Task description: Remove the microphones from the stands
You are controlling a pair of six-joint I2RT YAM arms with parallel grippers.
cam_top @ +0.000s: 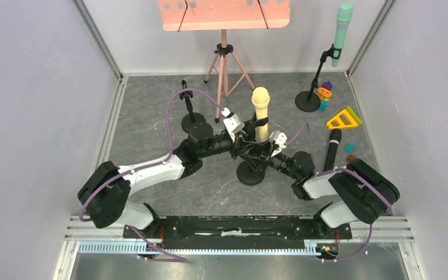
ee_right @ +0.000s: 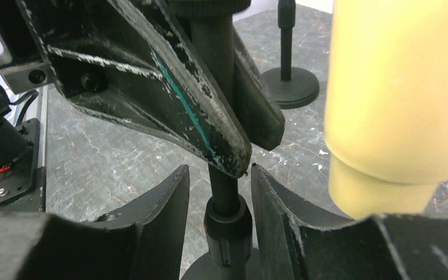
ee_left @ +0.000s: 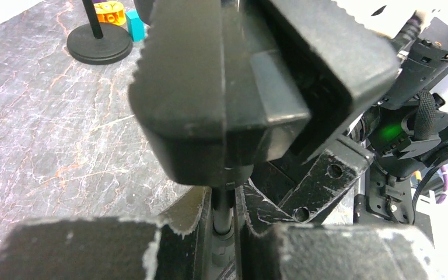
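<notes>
My left gripper [ee_left: 223, 201] is clamped on the stand's pole [ee_left: 222, 224], reaching in from nine o'clock, I judge to brace it. My right gripper [ee_right: 219, 172] straddles the same pole from four o'clock, jaws apart. The microphone [cam_top: 261, 111] sits clipped mid-table, its head toward twelve.

The dark marbled table [cam_top: 146, 116] carried three round-based stands: centre stand [cam_top: 251, 175], left stand [cam_top: 197, 125], right stand [cam_top: 307, 102]. A tripod [cam_top: 224, 64] stood at the back. At the right lay a black mic [cam_top: 332, 149], a yellow triangle [cam_top: 343, 119] and small blocks [cam_top: 350, 149] (teal, brown).
</notes>
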